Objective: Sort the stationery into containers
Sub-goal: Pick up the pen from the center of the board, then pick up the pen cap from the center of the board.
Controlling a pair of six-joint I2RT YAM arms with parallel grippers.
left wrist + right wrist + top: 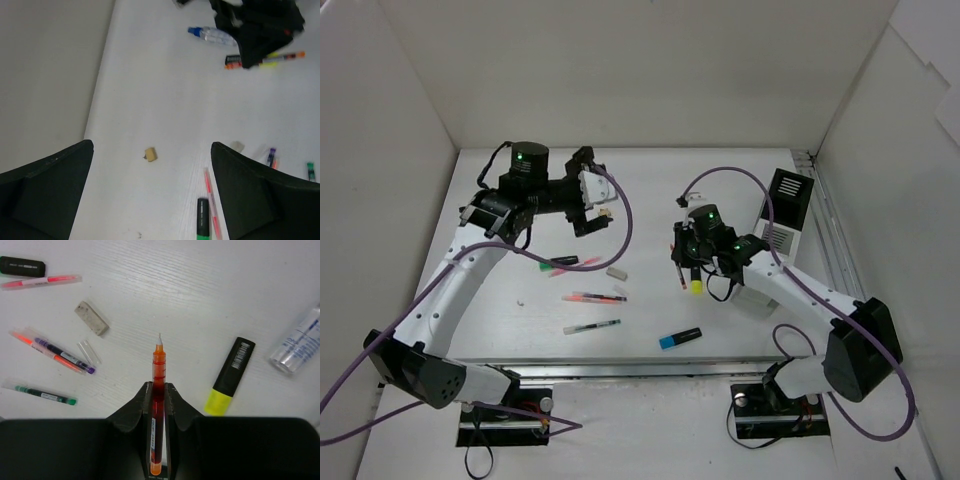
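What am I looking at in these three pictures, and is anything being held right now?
Two robot arms stand at a table. The overhead picture shows both; the other two come from a camera on each wrist. The right gripper is shut on an orange pen. The left gripper is open, empty, above a tan eraser. Loose on the table lie pens, a yellow highlighter, a blue highlighter, a glue bottle and another eraser. The organizer stands at the right edge.

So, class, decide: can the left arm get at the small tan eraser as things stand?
Probably yes: the left gripper hangs open over the tan eraser, which lies alone on bare table, with nothing between them.
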